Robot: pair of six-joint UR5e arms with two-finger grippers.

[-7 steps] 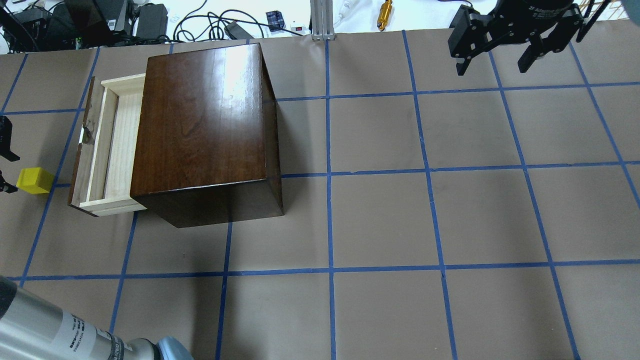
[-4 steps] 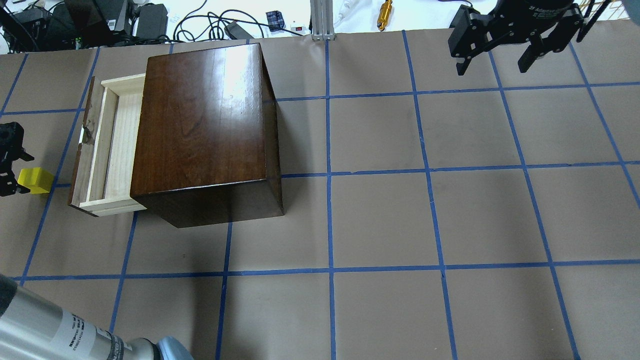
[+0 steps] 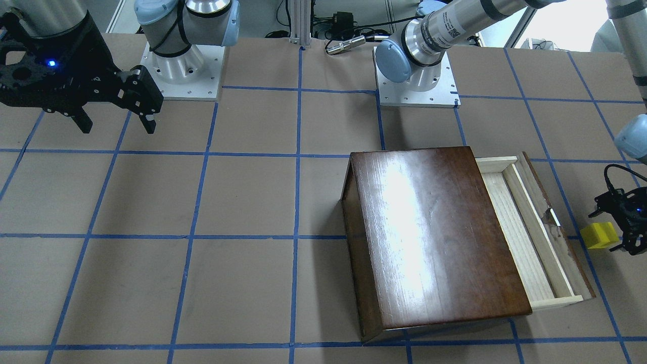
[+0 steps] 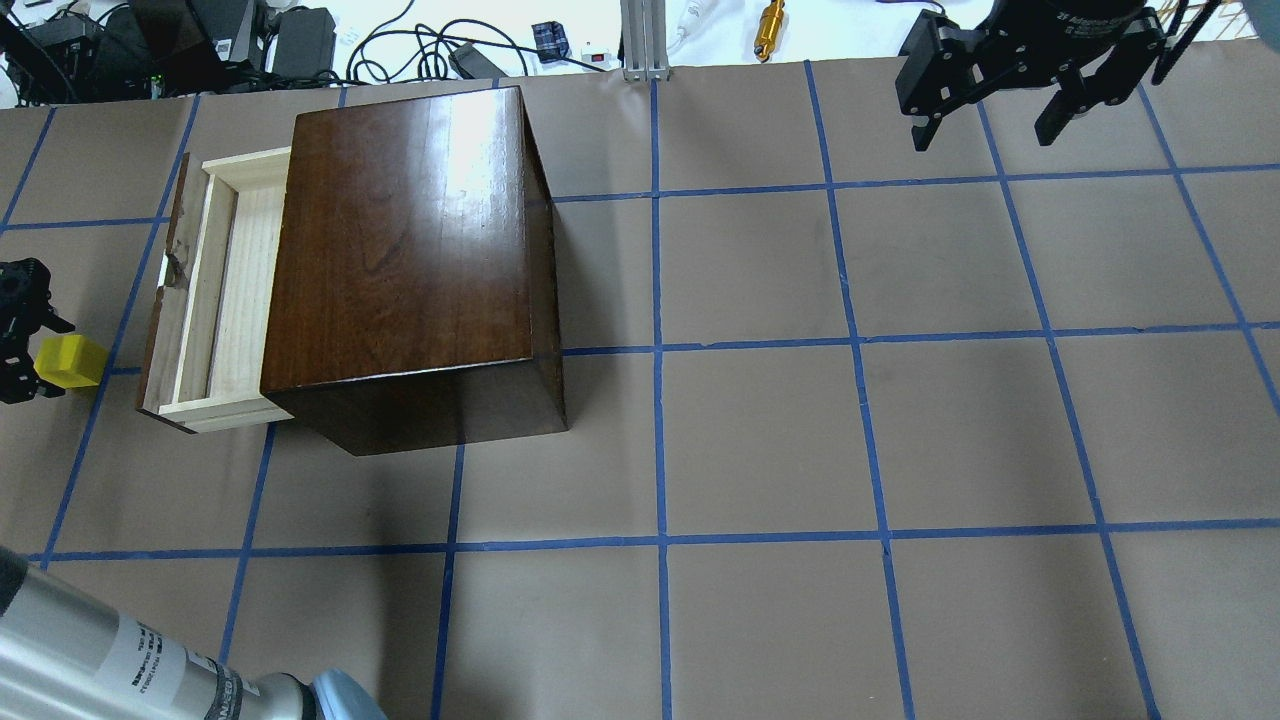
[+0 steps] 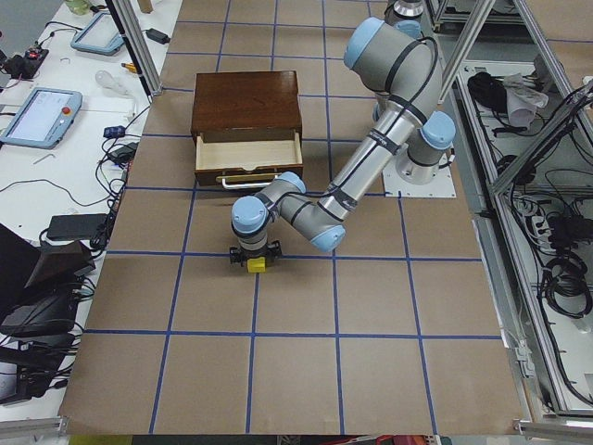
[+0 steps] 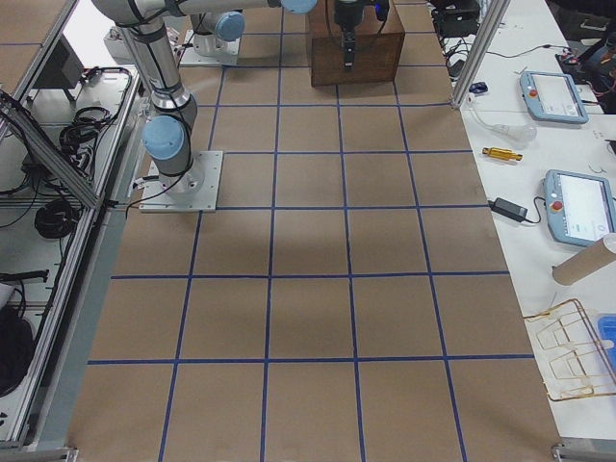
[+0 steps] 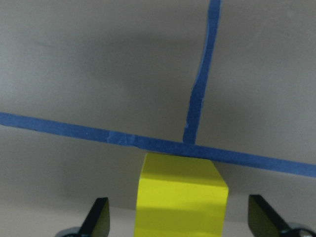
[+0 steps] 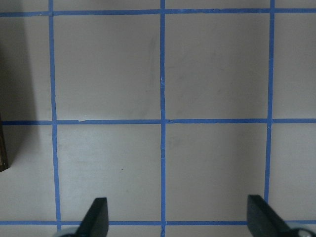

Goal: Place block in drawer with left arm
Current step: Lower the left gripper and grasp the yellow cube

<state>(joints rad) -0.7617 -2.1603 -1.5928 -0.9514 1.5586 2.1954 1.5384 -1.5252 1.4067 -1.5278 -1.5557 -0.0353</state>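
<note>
The yellow block (image 4: 72,362) lies on the table paper, just left of the open drawer (image 4: 243,290) of the dark-brown wooden box (image 4: 410,250). My left gripper (image 4: 42,358) is open and low around the block, one finger on each side. In the left wrist view the block (image 7: 182,197) sits between the two fingertips (image 7: 98,219) with a gap on both sides. In the front view the block (image 3: 599,235) and the left gripper (image 3: 617,227) are right of the drawer (image 3: 523,242). The drawer is empty. My right gripper (image 4: 985,130) is open and empty at the far right.
The box (image 3: 429,237) stands between the two arms' areas. The drawer's dark front panel (image 4: 160,300) with its metal pull faces the block. Cables and gear (image 4: 300,40) lie beyond the table's far edge. The left arm's tube (image 4: 110,660) crosses the near left corner.
My left gripper has come down so that its open fingers now straddle the block. The block, drawer and right arm have not moved.
</note>
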